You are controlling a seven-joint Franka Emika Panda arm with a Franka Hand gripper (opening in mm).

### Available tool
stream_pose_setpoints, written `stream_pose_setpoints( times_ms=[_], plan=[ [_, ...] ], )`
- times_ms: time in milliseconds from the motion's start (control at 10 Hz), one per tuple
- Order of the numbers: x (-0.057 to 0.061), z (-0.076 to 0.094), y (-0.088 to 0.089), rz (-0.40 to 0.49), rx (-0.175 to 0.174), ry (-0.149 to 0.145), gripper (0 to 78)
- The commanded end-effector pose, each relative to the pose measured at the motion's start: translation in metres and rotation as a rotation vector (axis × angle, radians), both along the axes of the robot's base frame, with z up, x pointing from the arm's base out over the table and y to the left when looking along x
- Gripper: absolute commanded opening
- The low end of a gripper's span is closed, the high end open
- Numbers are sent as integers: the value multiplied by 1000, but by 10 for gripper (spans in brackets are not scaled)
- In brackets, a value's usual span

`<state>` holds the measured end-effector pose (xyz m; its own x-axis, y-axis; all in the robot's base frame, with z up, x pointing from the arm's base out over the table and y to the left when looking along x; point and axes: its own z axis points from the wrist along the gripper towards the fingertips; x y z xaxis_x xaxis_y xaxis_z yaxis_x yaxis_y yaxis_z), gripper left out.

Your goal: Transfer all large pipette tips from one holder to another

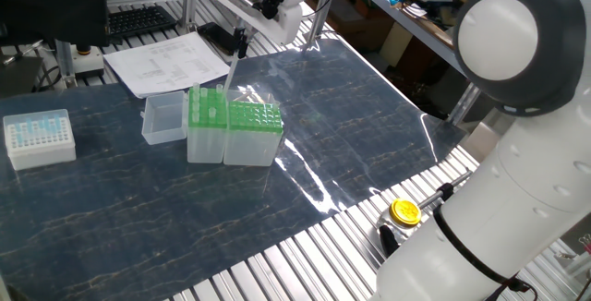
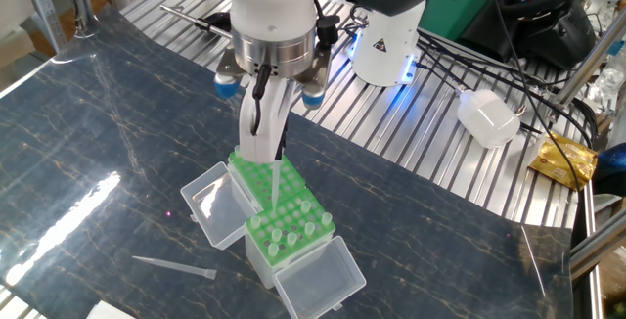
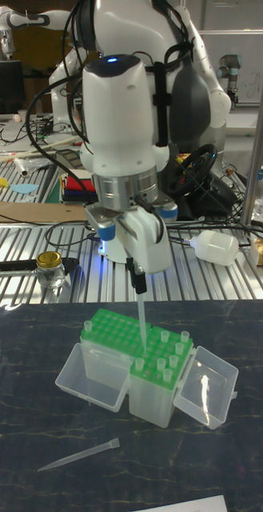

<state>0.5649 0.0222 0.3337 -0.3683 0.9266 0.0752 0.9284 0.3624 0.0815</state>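
I have the pincer pinching one large pipette tip by its top, the point hanging over the two green-topped racks — wider holder and narrower-looking one touching side by side. Risk as I judge it: the thin tip hangs slightly off vertical, so it could miss a hole and skid off the rack, like the stray tip lying loose on the dark marbled surface. Cluttered lab bench behind; cables, papers.
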Motion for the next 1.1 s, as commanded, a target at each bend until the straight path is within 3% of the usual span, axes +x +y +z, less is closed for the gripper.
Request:
stream_pose_setpoints(
  times_ms=[100, 800, 1100],
  plan=[
    [-3, -4, 2, 6, -12, -2, 12],
    [0, -22, -4, 4, -21, -8, 12],
    [5, -30, 2, -35, -14, -14, 12]
  ],
)
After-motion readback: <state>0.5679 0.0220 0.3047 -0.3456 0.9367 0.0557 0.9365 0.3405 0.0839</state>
